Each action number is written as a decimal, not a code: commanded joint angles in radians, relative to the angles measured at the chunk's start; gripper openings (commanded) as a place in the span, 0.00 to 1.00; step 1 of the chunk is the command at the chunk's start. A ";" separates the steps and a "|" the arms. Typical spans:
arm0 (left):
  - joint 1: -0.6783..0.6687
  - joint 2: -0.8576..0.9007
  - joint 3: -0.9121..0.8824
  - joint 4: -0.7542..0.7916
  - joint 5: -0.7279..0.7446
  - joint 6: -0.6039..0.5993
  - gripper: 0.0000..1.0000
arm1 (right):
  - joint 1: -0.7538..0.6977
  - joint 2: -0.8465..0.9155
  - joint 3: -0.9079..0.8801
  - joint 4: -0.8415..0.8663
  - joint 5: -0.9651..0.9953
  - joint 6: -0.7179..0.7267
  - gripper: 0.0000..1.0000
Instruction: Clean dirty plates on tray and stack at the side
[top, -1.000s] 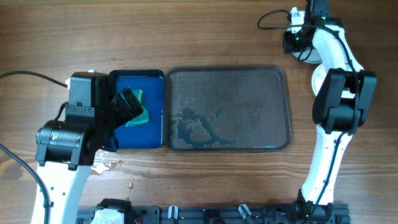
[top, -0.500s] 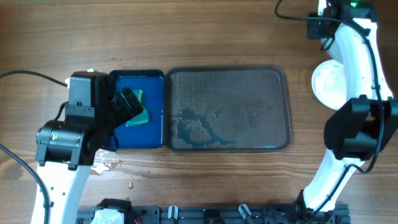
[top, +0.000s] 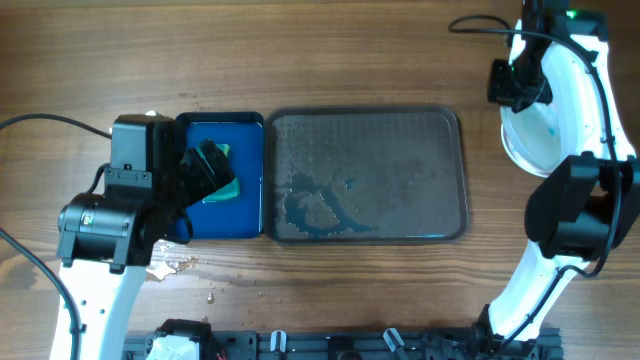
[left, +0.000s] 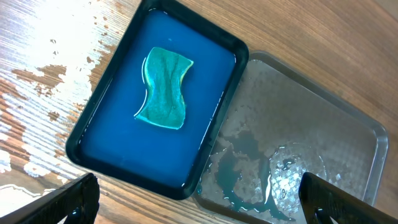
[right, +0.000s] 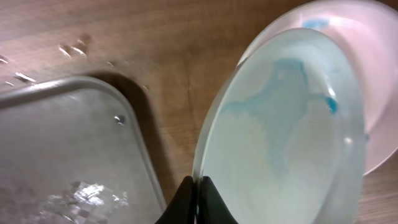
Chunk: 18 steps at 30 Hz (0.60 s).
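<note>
Your left fingers (left: 62, 205) are spread wide above the small deep-blue tray (left: 124, 146) holding a green sponge (left: 163, 88). The big dark grey tray (top: 400, 150) is wet. Your right fingers (right: 184, 200) pinch the rim of a round white plate (right: 280, 143), which is over another white plate (right: 379, 81) to the right of that tray.

The wooden table (top: 330, 50) is carrying a dark grey tray (top: 365, 109) near its middle, with a smaller deep-blue tray (top: 220, 117) sitting just beside it on the left. Spilled water (left: 37, 74) is wetting the boards beside the blue tray. Right of the grey tray a white plate (right: 376, 81) is lying on the wood, and a black cable (top: 50, 122) is trailing across the left edge.
</note>
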 joint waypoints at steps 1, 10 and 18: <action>-0.005 0.002 0.013 0.002 0.016 -0.006 1.00 | -0.045 -0.001 -0.077 0.031 -0.031 0.018 0.05; -0.005 0.002 0.013 0.003 0.016 -0.006 1.00 | -0.077 0.001 -0.108 0.089 -0.082 0.014 0.05; -0.005 0.002 0.013 0.002 0.016 -0.006 1.00 | -0.077 0.002 -0.108 0.134 -0.092 0.017 0.89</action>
